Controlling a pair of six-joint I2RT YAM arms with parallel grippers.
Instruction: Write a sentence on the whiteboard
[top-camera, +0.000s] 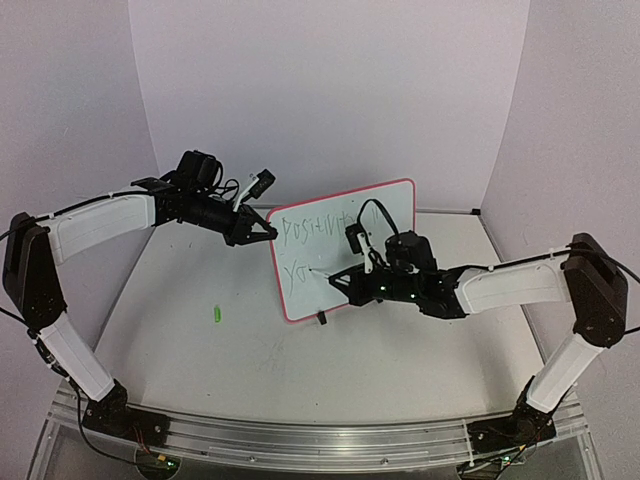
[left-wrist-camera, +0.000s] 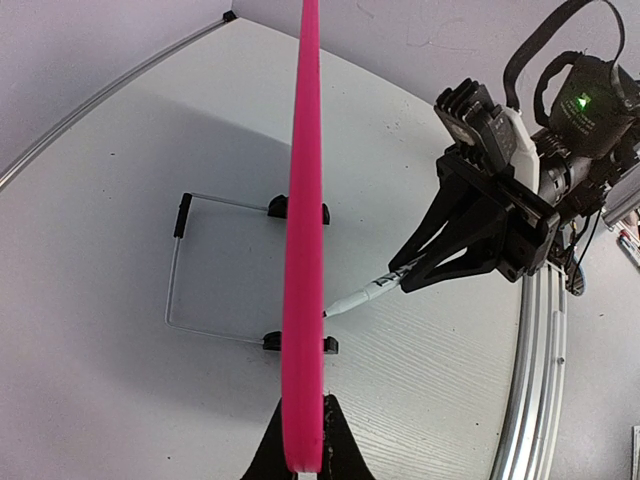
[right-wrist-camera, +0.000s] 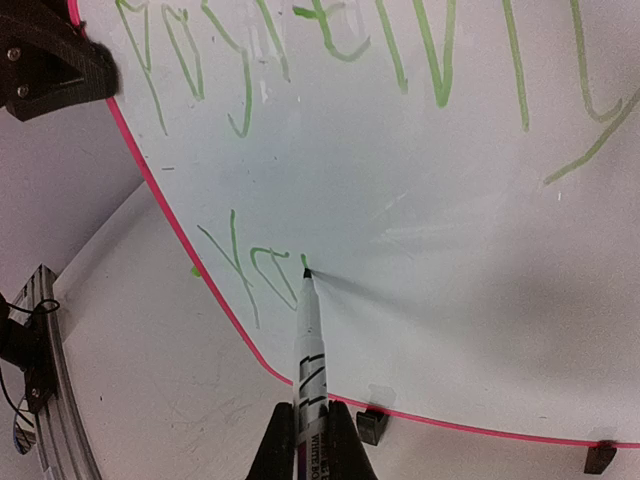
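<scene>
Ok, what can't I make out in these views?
Top view: end of the first line of writing, partly hidden behind the right arm's cable.
Left wrist: whiteboard is edge-on, its written face hidden.
Right wrist: first line's tops cut off by the upper edge.
Top view: green speck on the table, too small to identify.

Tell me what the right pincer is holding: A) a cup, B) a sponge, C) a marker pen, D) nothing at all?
C: the right pincer is shut on a marker, with its tip against the whiteboard next to the green letters of the second line.
</scene>
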